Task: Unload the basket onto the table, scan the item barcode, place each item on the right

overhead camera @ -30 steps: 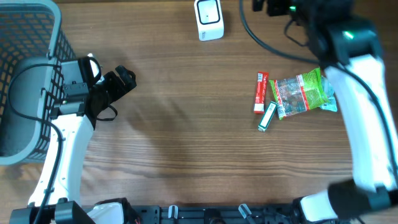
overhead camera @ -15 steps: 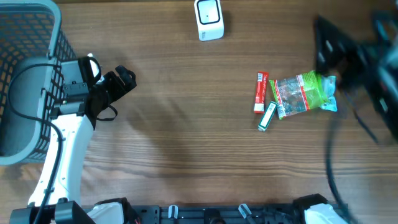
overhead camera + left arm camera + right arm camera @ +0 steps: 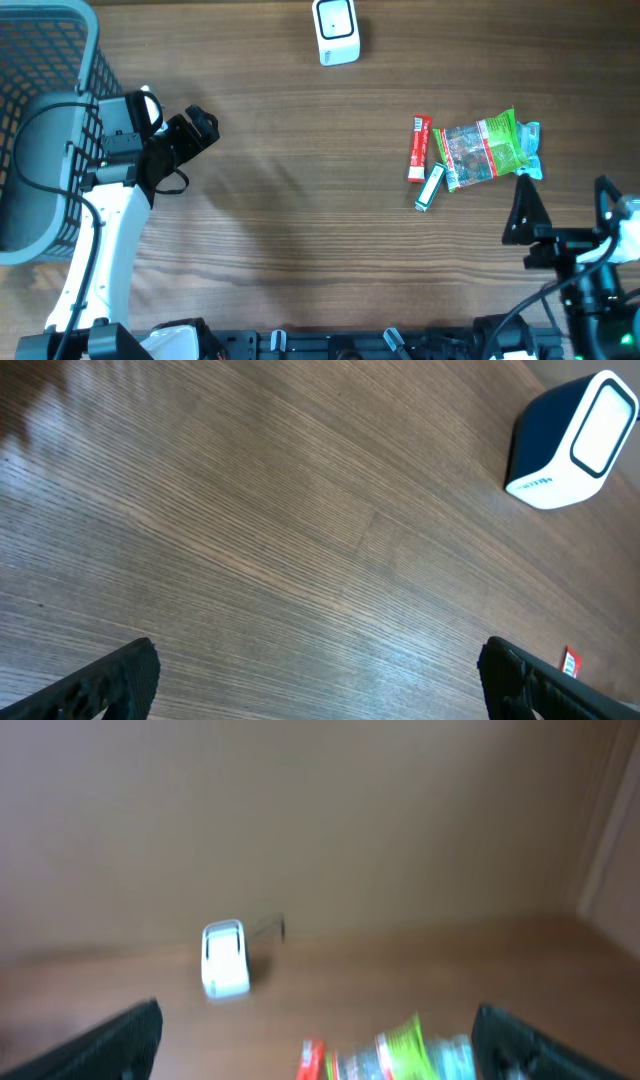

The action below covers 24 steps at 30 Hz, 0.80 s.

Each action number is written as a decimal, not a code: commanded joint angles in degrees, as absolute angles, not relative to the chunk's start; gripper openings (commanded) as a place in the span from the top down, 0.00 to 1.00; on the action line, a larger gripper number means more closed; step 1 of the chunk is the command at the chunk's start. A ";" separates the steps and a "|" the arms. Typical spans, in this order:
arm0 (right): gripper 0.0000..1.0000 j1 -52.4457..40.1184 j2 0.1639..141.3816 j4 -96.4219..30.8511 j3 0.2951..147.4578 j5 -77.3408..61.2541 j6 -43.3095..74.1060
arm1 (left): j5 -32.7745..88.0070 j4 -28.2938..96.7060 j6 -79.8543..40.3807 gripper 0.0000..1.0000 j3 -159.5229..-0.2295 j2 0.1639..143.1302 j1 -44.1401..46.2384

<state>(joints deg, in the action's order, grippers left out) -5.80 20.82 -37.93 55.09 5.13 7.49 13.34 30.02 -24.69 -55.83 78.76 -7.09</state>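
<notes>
Since the left gripper (image 3: 318, 665) and right gripper (image 3: 563, 202) both hang wide open and empty, the task looks finished or nearly so: snack bag (image 3: 487, 150), red packet (image 3: 419, 148) and small tube (image 3: 431, 187) lie together on the counter (image 3: 300, 220), well apart from the scanner (image 3: 335, 30). Pickup and scanning are probably done.

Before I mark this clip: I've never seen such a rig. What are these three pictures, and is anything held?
Two robot arms work at a wooden table. One picture looks straight down; the other two come from cameras on the wrists, dark fingers showing at the bottom corners. The left gripper sits beside a grey basket; the right gripper is at the overhead view's lower right. On the table lie a white scanner, a red packet, a green snack bag and a small green stick. Both grippers are open and hold nothing.
</notes>
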 commanded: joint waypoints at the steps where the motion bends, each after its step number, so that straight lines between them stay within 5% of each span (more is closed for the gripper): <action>1: 0.00 -4.27 12.64 -25.71 43.64 3.16 7.46 | 13.39 29.87 -24.21 0.00 -55.83 78.94 -7.27; 13: 0.00 -2.66 0.21 24.97 7.86 -3.77 7.66 | 13.39 29.87 -24.21 0.00 -55.83 78.94 -7.27; 18: 0.00 -2.66 0.19 26.44 0.19 -2.83 9.47 | 13.39 29.87 -24.21 0.00 -55.83 78.94 -7.27; 24: 0.00 -2.66 0.19 13.41 0.27 -2.66 9.63 | 13.41 29.87 -24.21 0.00 -55.83 78.94 -7.27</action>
<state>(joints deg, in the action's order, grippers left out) -3.16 0.95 18.09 0.40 -2.57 8.47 13.34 30.02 -24.69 -55.83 78.76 -7.09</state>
